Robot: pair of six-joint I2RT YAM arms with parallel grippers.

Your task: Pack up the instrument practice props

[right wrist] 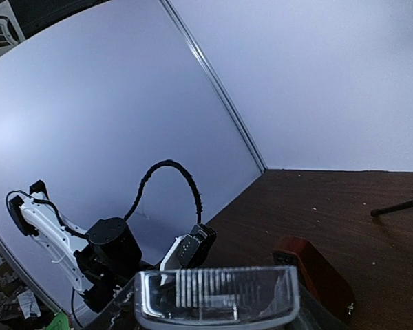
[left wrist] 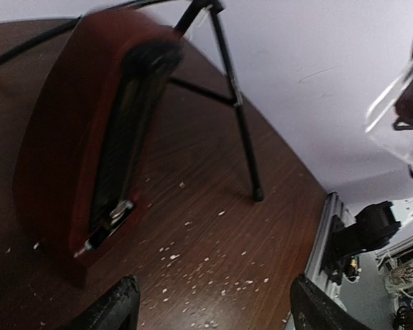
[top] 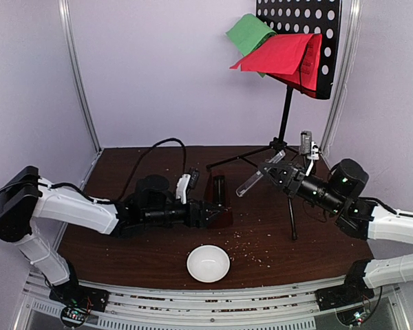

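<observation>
Wooden table (top: 275,240) bears metronome (top: 219,196); right tool (top: 268,169) grips cover (top: 248,184).

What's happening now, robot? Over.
Left gripper open, by metronome. Right gripper shut on cover, off the table. Stand leg just beyond metronome.

Top external camera: high at the near edge, overlooking the whole table (top: 124,247). Left wrist camera: low, close to the metronome (left wrist: 69,137). Right wrist camera: faces leftward over the clear cover (right wrist: 217,295). All three views share the metronome.
</observation>
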